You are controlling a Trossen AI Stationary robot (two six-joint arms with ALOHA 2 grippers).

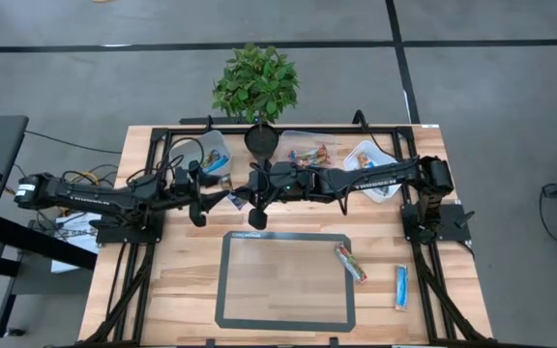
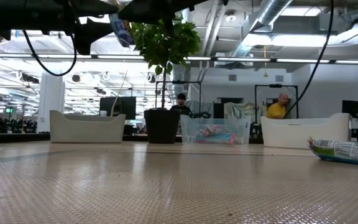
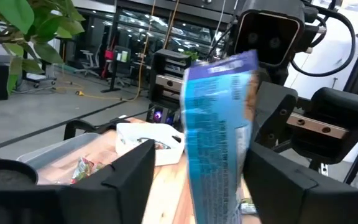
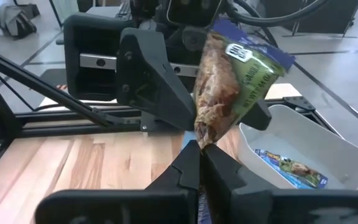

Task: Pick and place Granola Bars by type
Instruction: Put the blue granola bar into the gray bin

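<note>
Right claw point(image 4: 199, 165) is closed, pinching a blue granola bar point(image 4: 238, 81) just in front of the potted plant point(image 1: 255, 85). Left claw point(image 3: 194, 177) stands wide open around that bar, untouching.

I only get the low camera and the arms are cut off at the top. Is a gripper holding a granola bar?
Observer: Yes. The right gripper is shut on the middle of a blue bar.
Operator: What's the other one doing?
Observer: The left gripper is open, with one finger on either side of that bar.
Operator: How many bars lie on the table?
Observer: Two, on the right side of the table: a multicoloured bar and a second blue bar.
</note>
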